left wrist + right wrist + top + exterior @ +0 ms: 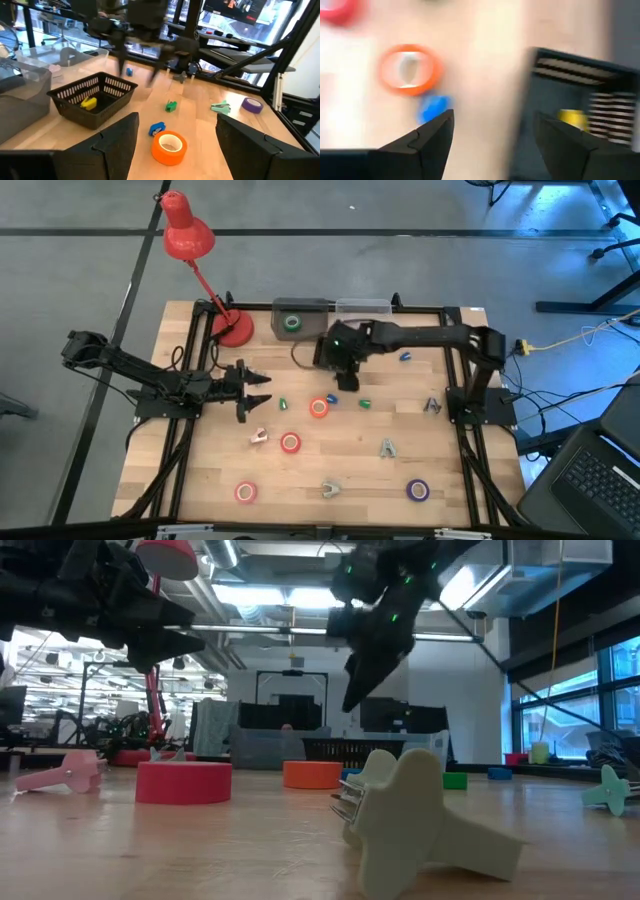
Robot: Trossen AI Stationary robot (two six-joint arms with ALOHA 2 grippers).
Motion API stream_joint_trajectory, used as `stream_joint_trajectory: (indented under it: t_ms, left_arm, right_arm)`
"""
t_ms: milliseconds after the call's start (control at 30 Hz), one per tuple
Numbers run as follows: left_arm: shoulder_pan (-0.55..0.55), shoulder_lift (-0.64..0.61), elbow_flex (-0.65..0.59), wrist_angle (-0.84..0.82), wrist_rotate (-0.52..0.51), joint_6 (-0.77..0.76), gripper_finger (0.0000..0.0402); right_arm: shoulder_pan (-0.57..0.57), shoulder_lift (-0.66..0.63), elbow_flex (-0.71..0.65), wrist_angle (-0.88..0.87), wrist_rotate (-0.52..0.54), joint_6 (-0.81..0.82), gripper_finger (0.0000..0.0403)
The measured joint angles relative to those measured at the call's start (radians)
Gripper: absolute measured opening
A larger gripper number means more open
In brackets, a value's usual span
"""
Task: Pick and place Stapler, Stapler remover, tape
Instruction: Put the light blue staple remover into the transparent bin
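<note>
Tape rolls lie flat on the wooden table: an orange roll (319,408), two red-pink rolls (290,443) (246,492), a purple roll (417,490), and a green roll (292,323) inside a clear bin. Small staplers, blue (333,398) and green (364,403), lie near the orange roll. Several staple removers are scattered about, one beige (328,488) near the front edge. My left gripper (262,392) is open, left of the orange roll (169,147). My right gripper (346,382) is open, above the table between the orange roll (410,70) and a black basket (580,95).
The black mesh basket (95,95) holds a yellow item (89,103). Clear bins (300,315) stand at the far edge beside a red desk lamp (232,328). In the low view the beige remover (420,815) lies close, with a red-pink roll (183,782) behind it.
</note>
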Motion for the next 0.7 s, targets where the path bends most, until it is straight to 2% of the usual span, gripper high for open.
stream_joint_trajectory:
  t_ms: [100, 267, 500, 600, 700]
  left_arm:
    - [0.000, 0.000, 0.000, -0.005, 0.022, -0.001, 0.0255]
    - [0.000, 0.000, 0.001, -0.026, 0.026, -0.030, 0.0255]
    - [0.000, 0.000, 0.001, -0.020, 0.089, -0.016, 0.0255]
    - [0.009, 0.000, 0.005, -0.022, -0.037, -0.119, 0.0255]
    - [0.023, -0.001, 0.006, -0.136, -0.202, -0.334, 0.0252]
  right_arm:
    - [0.067, -0.045, -0.038, -0.031, -0.048, 0.018, 0.0257]
    - [0.150, -0.146, -0.147, -0.040, -0.048, 0.099, 0.0248]
    - [0.192, -0.373, -0.414, 0.052, 0.129, 0.307, 0.0228]
    - [0.191, -0.467, -0.518, 0.134, 0.156, 0.369, 0.0220]
    - [0.191, -0.543, -0.590, 0.195, 0.161, 0.401, 0.0214]
